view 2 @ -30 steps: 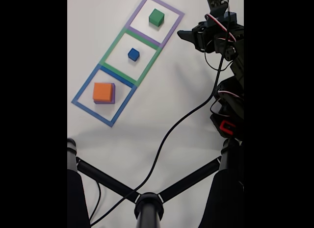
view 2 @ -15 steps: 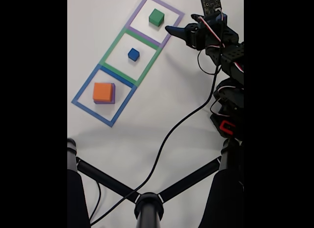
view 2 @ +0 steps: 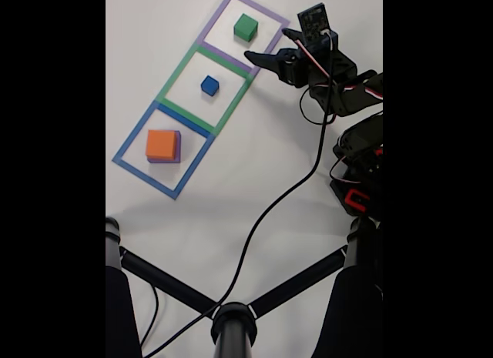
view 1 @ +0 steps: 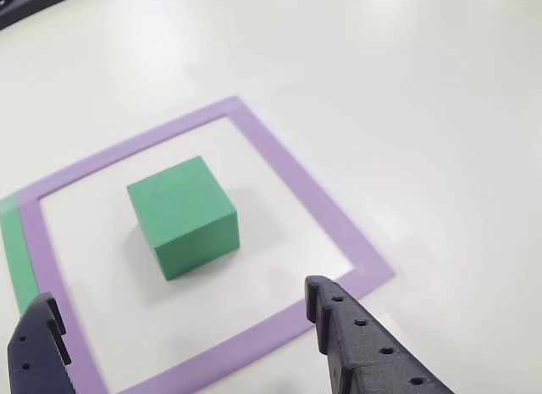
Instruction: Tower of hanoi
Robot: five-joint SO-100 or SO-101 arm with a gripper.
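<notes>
White table (view 2: 254, 142). Black tripod legs (view 2: 231, 316) near bottom of fixed view. Black cable (view 2: 262, 219) snakes from the right down toward them.

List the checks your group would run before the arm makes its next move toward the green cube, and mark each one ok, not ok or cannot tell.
1. Gripper open: ok, the two fingertips stand wide apart in the other view.
2. Green cube between the line of the fingers: ok, it lies ahead of the gap, not yet enclosed.
3. Green cube inside the purple square: ok, clear of the border on all sides.
4. Blue cube out of the way: ok, it sits apart in the green square.
5. Orange block stacked on a purple one: ok, in the blue square.
6. Cable clear of the squares: ok.
</notes>
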